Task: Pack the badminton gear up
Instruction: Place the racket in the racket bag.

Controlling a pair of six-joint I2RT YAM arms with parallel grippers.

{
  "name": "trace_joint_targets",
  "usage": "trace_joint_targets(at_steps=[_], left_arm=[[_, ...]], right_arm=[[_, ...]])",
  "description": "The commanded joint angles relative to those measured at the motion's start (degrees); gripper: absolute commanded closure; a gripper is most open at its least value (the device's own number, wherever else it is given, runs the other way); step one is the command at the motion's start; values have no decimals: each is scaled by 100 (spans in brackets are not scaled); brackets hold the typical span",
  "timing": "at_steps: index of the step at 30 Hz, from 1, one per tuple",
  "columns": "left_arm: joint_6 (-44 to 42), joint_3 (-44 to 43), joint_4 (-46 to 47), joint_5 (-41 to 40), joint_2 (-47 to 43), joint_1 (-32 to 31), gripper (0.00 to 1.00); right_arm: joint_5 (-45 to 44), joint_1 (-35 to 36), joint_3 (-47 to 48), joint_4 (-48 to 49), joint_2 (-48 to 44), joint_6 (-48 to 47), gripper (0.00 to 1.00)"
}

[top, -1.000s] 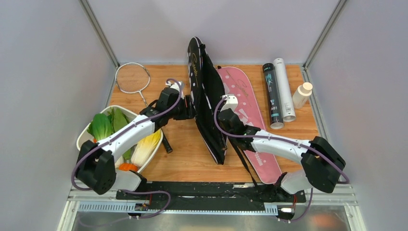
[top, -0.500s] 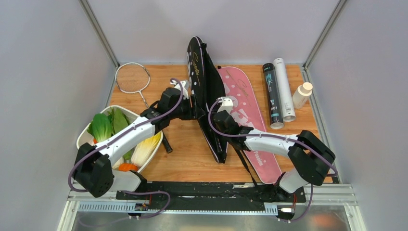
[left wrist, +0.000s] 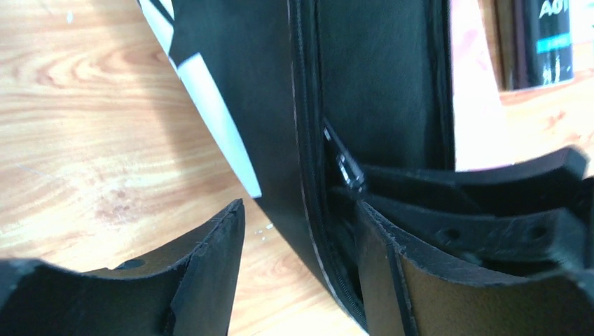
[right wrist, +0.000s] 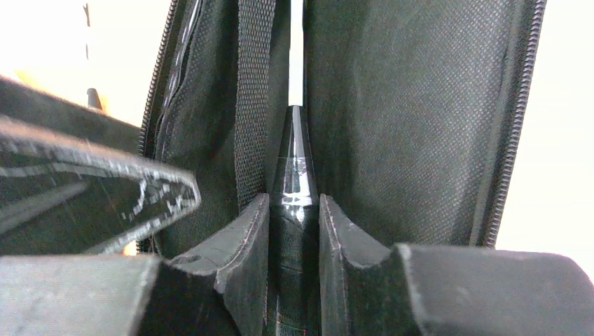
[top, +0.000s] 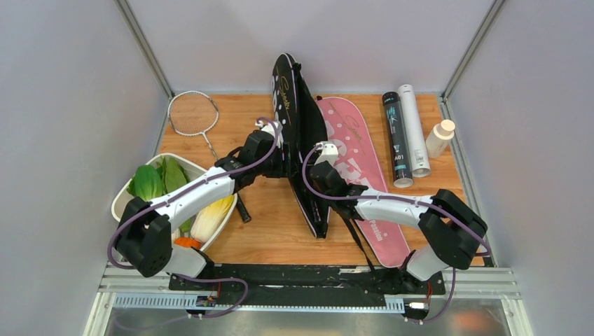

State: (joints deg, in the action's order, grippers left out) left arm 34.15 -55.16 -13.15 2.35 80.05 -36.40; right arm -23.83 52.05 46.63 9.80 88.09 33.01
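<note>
**Risk of bag collapsing mid-load**

Propped on edge, middle of worktop (top: pixel 270 224): black racket bag (top: pixel 298 133), pink bag (top: pixel 354 150) flat just beside. Right claw (right wrist: pixel 293 199) clenched on a dark tapered handle (right wrist: pixel 294 154), probably a racket's, between the gaping flaps. Left claw (left wrist: pixel 300 210) released, astride the zippered edge without pinching it. Could flop shut or topple if unsupported there; could snag handle on inner strap (right wrist: pixel 249 105) or zipper teeth if pushed askew.
</note>
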Motion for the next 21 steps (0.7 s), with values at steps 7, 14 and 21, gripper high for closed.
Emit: trace_joint_targets(at_steps=[7,14,21], left_arm=[[438,-713,783,273,-110,-87,53],[442,-952,335,-302,489,-87,52],[542,-850,580,-409,810,-73,52]], right_arm=[[-110,102,231,486,-3,162,100],[-159,101,173,487,-88,138,100],[-208,96,204,505,-112,134,100]])
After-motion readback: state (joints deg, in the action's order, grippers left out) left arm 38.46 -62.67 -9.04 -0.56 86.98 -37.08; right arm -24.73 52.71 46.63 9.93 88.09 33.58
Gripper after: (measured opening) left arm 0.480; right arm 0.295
